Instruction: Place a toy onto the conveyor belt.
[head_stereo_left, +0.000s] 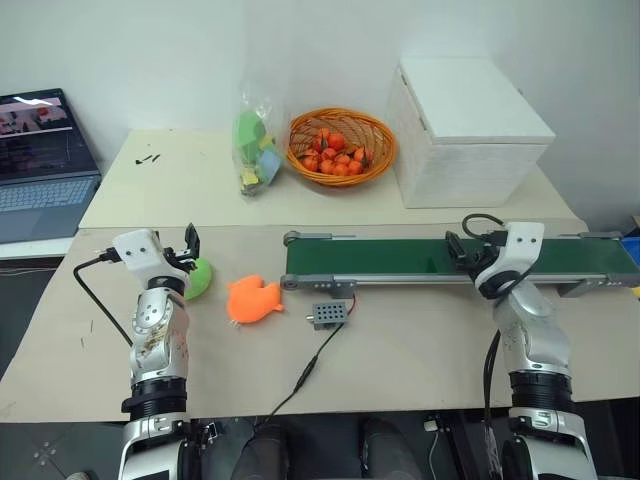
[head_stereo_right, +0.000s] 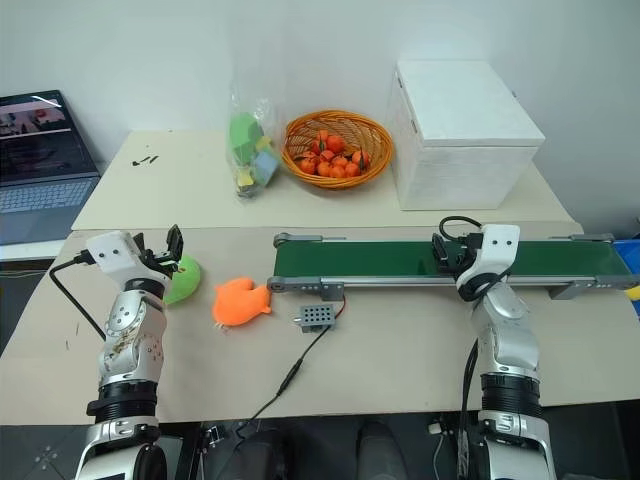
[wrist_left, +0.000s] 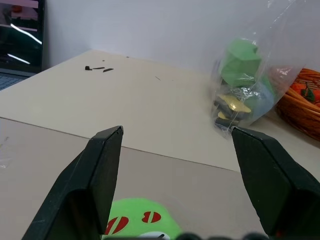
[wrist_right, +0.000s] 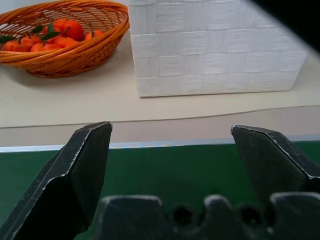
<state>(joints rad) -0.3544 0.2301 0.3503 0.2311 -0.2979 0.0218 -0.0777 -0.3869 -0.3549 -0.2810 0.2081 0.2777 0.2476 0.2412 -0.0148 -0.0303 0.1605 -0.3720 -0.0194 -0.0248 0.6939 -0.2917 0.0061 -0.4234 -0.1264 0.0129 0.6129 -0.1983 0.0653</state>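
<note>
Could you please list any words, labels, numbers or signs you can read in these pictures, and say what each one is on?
None can be read.
Laptop: its screen shows a picture, any text too small to read.
Toy: red and dark face marks, no letters.
Clear bag, white box, conveyor belt, small grey box: no print visible.

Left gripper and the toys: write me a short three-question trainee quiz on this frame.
1. True or false: the left gripper is open, with the green toy low between its fingers.
2. What lies between the green toy and the conveyor belt? A) orange fish toy B) basket C) laptop
3. Fill in: the right gripper hovers open over the ____.

Key: 1 true; 2 A, the orange fish toy; 3 conveyor belt.
</note>
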